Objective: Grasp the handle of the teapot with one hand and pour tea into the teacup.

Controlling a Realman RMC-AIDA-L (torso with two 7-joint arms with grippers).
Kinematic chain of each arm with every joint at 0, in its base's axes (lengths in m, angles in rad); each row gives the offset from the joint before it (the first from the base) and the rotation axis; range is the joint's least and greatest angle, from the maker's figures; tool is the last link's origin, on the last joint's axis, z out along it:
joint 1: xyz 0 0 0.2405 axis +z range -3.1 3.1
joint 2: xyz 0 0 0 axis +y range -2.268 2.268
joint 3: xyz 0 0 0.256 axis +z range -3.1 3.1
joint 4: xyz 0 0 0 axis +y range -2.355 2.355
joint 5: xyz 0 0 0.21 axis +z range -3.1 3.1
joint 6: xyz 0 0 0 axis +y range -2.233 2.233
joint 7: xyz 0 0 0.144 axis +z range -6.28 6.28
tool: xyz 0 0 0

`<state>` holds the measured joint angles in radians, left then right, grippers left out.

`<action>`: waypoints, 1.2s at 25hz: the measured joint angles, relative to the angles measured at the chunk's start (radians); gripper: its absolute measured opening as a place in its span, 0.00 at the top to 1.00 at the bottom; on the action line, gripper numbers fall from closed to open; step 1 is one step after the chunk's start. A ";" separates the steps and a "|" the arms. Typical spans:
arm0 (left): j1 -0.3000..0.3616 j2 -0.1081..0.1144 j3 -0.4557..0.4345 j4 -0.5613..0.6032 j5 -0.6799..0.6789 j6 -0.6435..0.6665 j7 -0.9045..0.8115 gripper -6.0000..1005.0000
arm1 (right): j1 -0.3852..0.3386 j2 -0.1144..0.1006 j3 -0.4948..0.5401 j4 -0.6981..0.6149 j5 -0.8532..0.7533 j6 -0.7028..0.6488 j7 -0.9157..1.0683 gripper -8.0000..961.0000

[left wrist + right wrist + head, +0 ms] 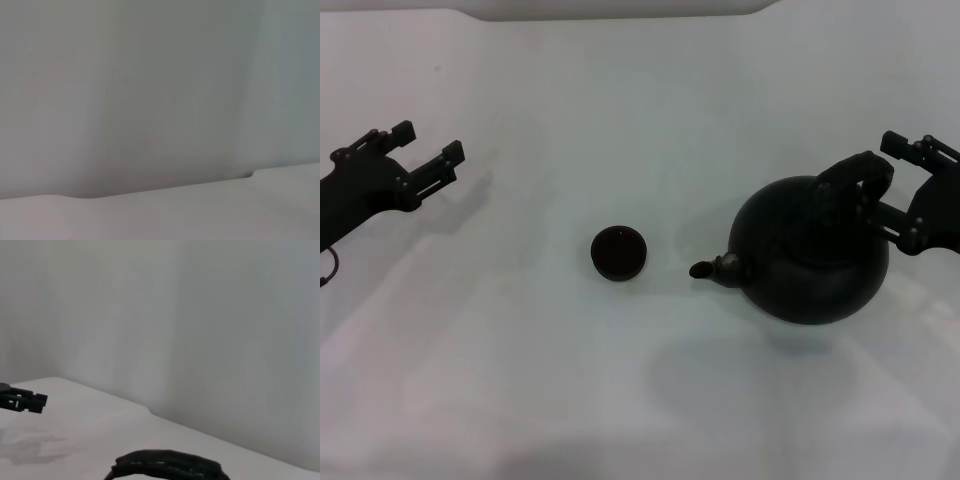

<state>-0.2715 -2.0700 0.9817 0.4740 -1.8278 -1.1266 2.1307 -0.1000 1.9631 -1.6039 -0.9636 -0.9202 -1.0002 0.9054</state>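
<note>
The head view alone showed the whole layout: the teapot [810, 255] stood right of centre on the white table [620, 120], spout toward the teacup [618, 253], which sat apart near the middle. The right wrist view caught only the handle [167, 465]. The right gripper [892, 180] had its fingers spread around the handle [855, 172]; contact could not be confirmed. The left gripper [428, 142] hovered spread at the far left, holding nothing.

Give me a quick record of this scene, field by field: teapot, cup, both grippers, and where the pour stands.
teapot: upright on the white table, spout toward the teacup
handle: between the right gripper's fingers
teacup: centre of table, apart from the spout
right gripper: at the handle; closure unclear
left gripper: open, idle at the left edge
pour: over
</note>
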 joint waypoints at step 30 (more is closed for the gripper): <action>0.020 0.000 -0.170 -0.016 -0.219 -0.105 0.217 0.24 | 0.268 0.047 0.772 0.629 0.003 -0.209 -0.350 0.08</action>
<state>-0.2517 -2.0702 0.8113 0.4579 -2.0466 -1.2317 2.3479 0.1684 2.0097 -0.8318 -0.3346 -0.9171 -1.2091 0.5556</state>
